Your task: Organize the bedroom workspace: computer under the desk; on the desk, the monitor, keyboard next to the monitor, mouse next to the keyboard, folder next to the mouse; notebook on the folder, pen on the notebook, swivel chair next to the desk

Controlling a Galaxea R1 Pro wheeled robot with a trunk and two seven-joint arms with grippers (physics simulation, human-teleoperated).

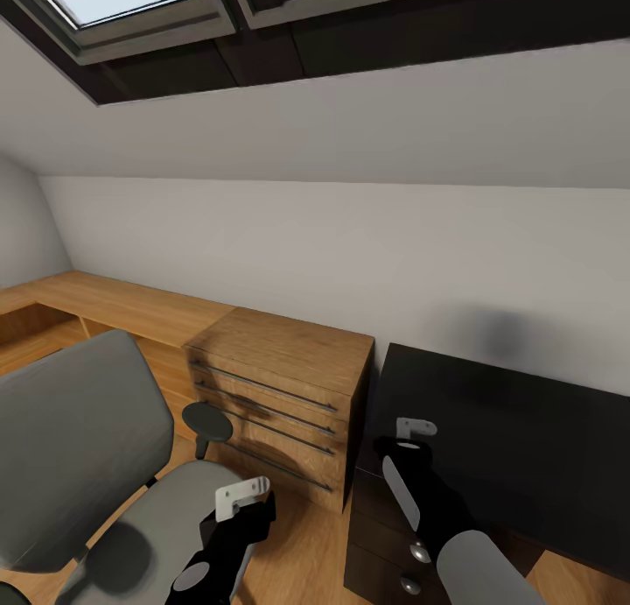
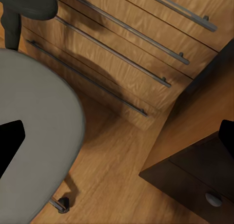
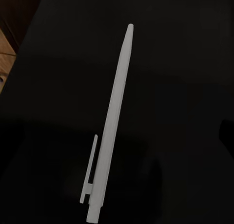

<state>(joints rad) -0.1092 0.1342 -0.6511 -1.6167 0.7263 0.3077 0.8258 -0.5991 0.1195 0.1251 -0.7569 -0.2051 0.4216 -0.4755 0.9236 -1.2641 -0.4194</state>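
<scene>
I'm hovering my right jaws (image 1: pixel 411 434) over the black tabletop (image 1: pixel 525 439) w/ one pale pen (image 3: pixel 111 131) lying flat right below, in the wrist cam. Its long axis is running away from me along the finger line, tip far, clip end near. Right arm's clearly nearer; left jaws (image 1: pixel 245 497) are hanging by the swivel chair (image 1: pixel 79 447). Can't tell how wide either pair is. One chair, one light wood cabinet (image 1: pixel 280 395).
</scene>
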